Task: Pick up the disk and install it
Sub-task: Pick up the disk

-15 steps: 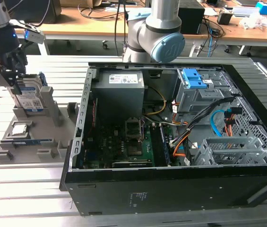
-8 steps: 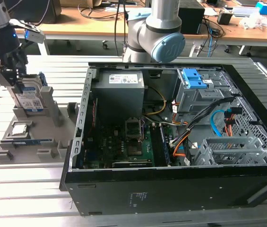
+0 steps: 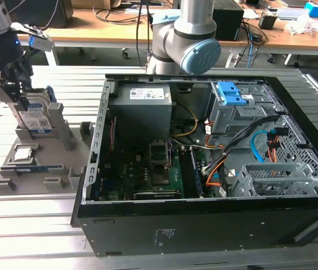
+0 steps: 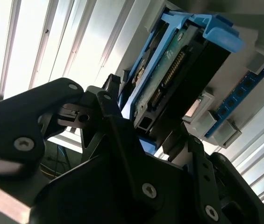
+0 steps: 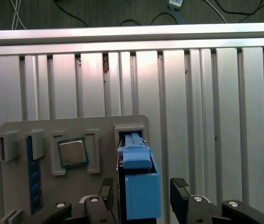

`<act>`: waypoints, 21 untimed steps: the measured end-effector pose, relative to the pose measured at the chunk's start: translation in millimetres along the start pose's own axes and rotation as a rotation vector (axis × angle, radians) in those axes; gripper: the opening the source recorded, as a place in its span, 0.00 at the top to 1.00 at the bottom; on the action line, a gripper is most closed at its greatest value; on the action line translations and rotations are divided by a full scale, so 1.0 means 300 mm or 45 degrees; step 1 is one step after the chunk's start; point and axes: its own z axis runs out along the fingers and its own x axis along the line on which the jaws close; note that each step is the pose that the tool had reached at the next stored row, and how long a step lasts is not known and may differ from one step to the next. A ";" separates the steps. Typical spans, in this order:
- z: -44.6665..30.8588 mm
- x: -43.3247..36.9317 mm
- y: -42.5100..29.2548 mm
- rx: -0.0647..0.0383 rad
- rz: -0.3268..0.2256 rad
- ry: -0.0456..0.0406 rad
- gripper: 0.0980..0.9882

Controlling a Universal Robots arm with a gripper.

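The disk (image 3: 37,117) stands on edge in a slot of the grey holder (image 3: 71,160) at the exterior view's left, its white-and-blue label facing out. My gripper (image 3: 23,102) has come down over its top. In the first wrist view the disk's blue rail (image 5: 139,186) sits between my two black fingertips (image 5: 106,187), with a narrow gap on each side. The second wrist view shows the disk's connector edge (image 4: 169,79) between the fingers (image 4: 107,95). My gripper (image 5: 142,189) is open and straddles the disk.
A square silver processor chip (image 5: 72,152) and a blue memory stick (image 5: 33,177) lie in the same holder. The open computer case (image 3: 204,169) lies at the exterior view's right, with a blue-latched drive cage (image 3: 232,95). The arm's base (image 3: 187,45) stands behind it.
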 end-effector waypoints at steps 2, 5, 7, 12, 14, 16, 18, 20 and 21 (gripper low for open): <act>0.000 0.003 0.000 0.000 0.000 0.000 0.44; 0.000 0.012 -0.001 0.000 -0.001 0.000 0.44; 0.000 0.012 -0.001 0.000 0.000 0.000 0.44; 0.000 0.014 -0.001 0.000 0.000 0.000 0.52; 0.000 0.014 -0.001 0.000 0.000 0.000 0.67; 0.000 0.015 -0.001 0.000 0.000 0.000 0.70; 0.000 0.015 -0.001 0.000 0.000 0.000 0.70; 0.000 0.016 -0.001 0.000 0.000 0.000 0.70; 0.000 0.016 -0.001 0.000 0.000 0.000 0.70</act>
